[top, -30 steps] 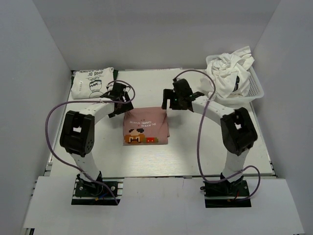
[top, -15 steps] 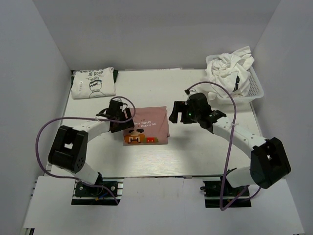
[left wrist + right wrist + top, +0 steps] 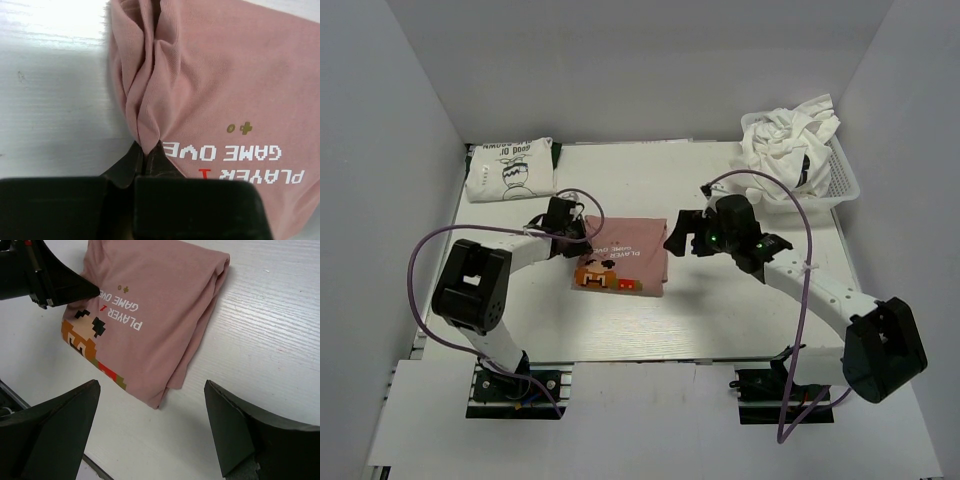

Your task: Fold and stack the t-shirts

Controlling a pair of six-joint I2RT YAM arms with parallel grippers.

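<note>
A dusty pink t-shirt lies folded mid-table, its pixel graphic and "PLAYER 1 GAME OVER" lettering facing up. My left gripper is at the shirt's left edge. In the left wrist view it is shut on a pinched ridge of the pink fabric. My right gripper hovers open over the shirt's right edge, and in the right wrist view its jaws stand wide above the folded corner. A folded white t-shirt with black print lies at the back left.
A white basket at the back right holds crumpled white t-shirts. Grey walls close in the table on three sides. Purple cables loop from both arms. The table's near edge shows in the right wrist view.
My left gripper has come in to the pink shirt's left edge and shut on its fabric. The right arm has swung outward and higher, its gripper staying open by the shirt's right edge.
</note>
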